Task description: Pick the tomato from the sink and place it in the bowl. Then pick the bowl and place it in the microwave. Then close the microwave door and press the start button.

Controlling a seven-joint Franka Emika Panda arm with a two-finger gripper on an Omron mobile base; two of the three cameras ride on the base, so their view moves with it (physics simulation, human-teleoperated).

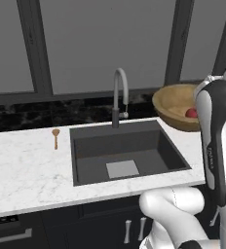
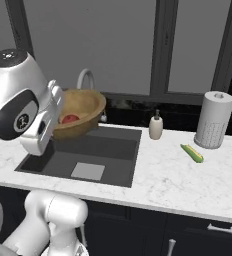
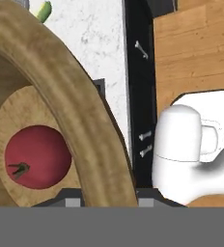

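The light brown wooden bowl (image 1: 173,103) (image 2: 85,106) hangs tilted in the air over the right end of the sink (image 1: 149,158) (image 2: 115,145). Inside it lies the red tomato (image 1: 191,113) (image 2: 69,119) (image 3: 35,157). My gripper (image 3: 109,198) is shut on the bowl's thick rim (image 3: 80,120), which runs between the two fingertips in the hand view. In both base views my own arm hides the gripper. The basin holds only its pale square. The microwave and its door are out of view.
A curved grey faucet (image 1: 120,92) stands behind the sink. On the left counter lies a small wooden spoon (image 1: 55,137). To the right are a soap dispenser (image 2: 156,126), a paper towel roll (image 2: 214,120) and a green vegetable (image 2: 192,153).
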